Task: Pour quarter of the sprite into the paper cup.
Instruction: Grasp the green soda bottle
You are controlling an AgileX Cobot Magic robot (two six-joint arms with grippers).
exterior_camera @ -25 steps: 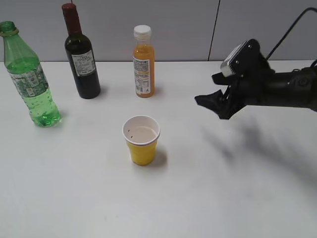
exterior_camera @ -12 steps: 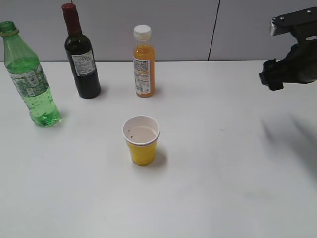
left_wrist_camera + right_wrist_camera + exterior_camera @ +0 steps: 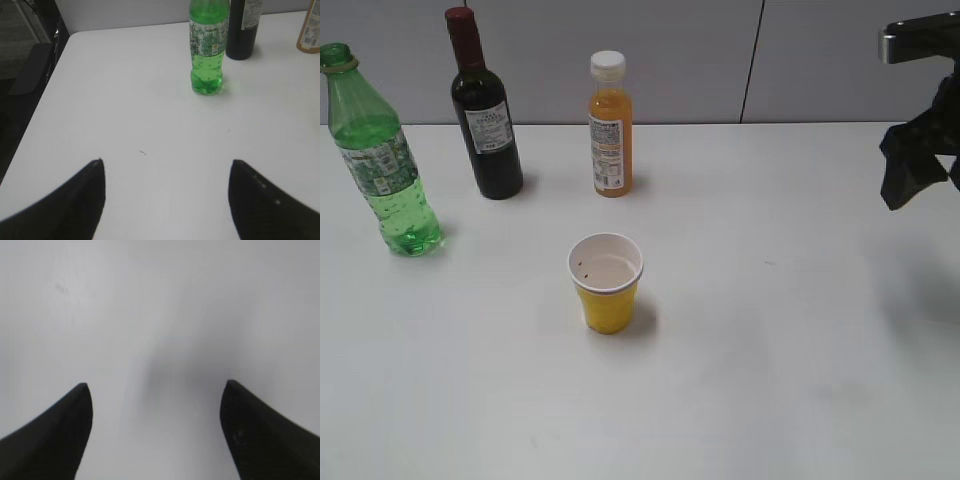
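No text, brand, number or sign is legible in any view.

- Sprite bottle (image 3: 380,160), far left of the table (image 3: 770,350): white-green label band carries fine print, too small to read in either view showing it.
- Wine bottle (image 3: 486,115), right of it: white label with dark marks, unreadable.
- Orange juice bottle (image 3: 610,130), far centre: label printing blurred.
- Paper cup (image 3: 606,283), near centre: plain yellow wall, no printing visible.
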